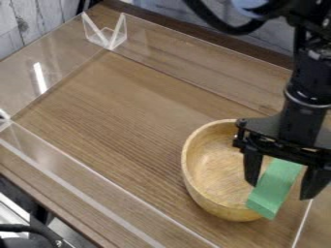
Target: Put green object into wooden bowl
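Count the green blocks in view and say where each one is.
1. The green block leans on the right rim of the wooden bowl, between the open fingers of the gripper. None other shows.

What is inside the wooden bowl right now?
The wooden bowl shows only bare wood inside. The green block leans on its right rim, not inside. The open gripper covers part of the bowl's right side.
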Tool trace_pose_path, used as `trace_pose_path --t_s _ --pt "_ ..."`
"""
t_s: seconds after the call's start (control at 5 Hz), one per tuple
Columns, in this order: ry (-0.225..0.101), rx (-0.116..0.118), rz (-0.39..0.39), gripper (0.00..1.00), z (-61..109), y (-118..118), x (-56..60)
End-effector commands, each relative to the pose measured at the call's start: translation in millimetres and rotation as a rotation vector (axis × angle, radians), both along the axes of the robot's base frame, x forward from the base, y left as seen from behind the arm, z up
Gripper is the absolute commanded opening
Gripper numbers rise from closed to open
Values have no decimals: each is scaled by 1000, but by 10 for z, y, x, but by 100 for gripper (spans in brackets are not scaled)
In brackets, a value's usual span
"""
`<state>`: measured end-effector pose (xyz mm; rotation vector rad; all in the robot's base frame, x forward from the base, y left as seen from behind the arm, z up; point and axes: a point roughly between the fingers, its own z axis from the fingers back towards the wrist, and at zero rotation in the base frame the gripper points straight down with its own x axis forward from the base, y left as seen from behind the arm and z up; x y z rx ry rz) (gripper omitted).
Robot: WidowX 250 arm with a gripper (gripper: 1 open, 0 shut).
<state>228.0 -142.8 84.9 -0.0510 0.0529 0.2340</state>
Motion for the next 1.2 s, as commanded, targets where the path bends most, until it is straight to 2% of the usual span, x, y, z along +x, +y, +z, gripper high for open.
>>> trace_pose_path --t_s 0.0,0.2,0.8,1.0 --pt "-61 -24 29 100 254 -98 -2" --pt "-72 -24 46 100 338 -133 -30" --pt "-99 -18 -34 100 -43 -101 141" --pt "-104 -14 24 100 -71 5 225"
